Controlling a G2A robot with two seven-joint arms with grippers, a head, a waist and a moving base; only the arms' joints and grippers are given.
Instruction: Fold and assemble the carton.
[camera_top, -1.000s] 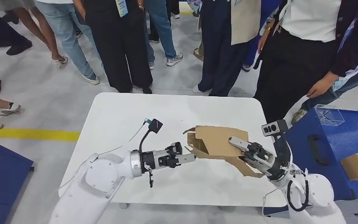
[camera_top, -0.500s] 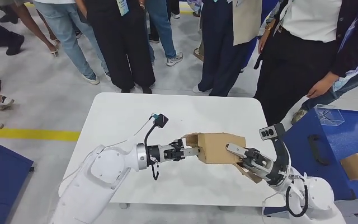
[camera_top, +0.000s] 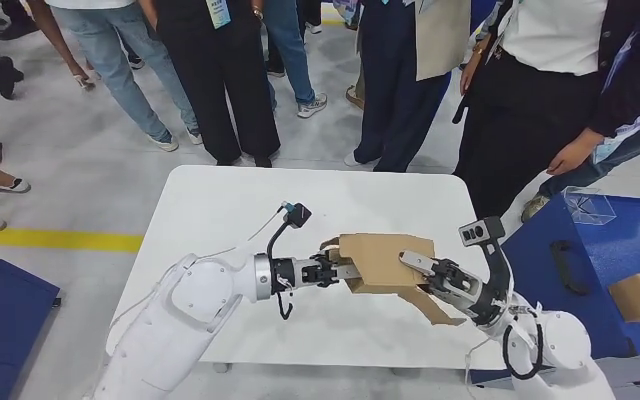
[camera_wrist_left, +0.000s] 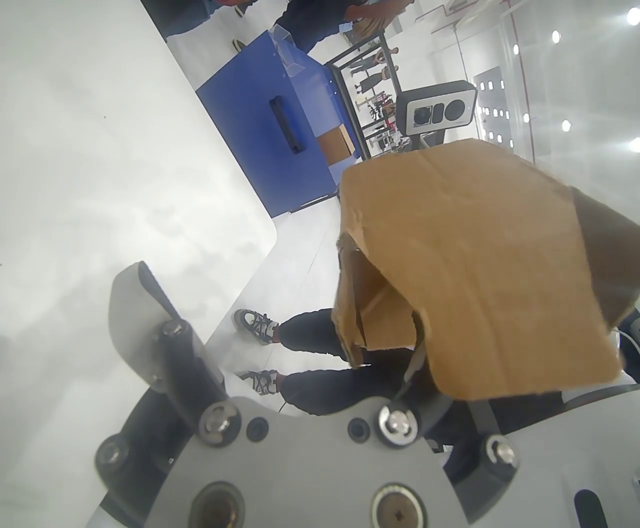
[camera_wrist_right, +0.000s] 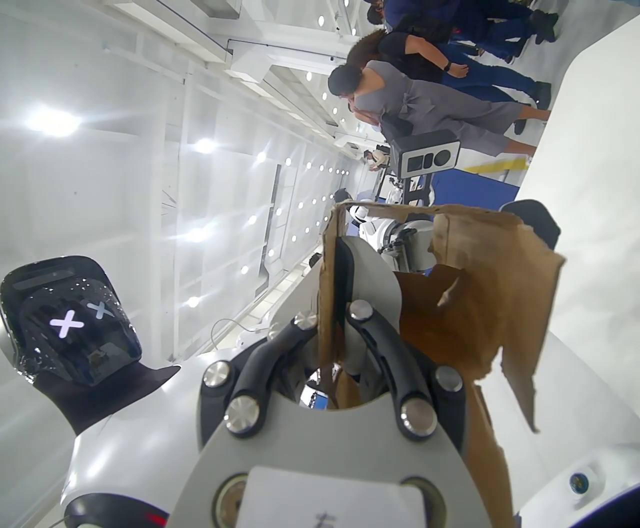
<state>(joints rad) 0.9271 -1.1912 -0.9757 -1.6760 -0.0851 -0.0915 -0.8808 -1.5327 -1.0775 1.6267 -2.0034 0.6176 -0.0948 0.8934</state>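
on the white worktop (camera_top: 230, 215), the left arm lies from the near left corner toward the middle, and the left fingers (camera_top: 343, 269) meet the left end of the carton (camera_top: 378, 256). in the left wrist view these fingers (camera_wrist_left: 145, 295) are spread: one stands clear over the bare worktop (camera_wrist_left: 100, 165), well apart from the cardboard, while the other is tucked behind the loose end flap of the carton (camera_wrist_left: 475, 280), so they clamp nothing. the brown carton is right of the middle, between the two arms, held flat-side up with ragged end flaps and one flap hanging off its near right corner; its underside is clear of the worktop. the right fingers (camera_top: 420, 263) come in from the near right and lie across the carton's top. in the right wrist view they (camera_wrist_right: 370, 280) are closed on one upright wall of the carton (camera_wrist_right: 480, 280), a pad on either face. right of the worktop stands a blue crate (camera_top: 580, 275) with a clear box (camera_top: 588, 204) on it.
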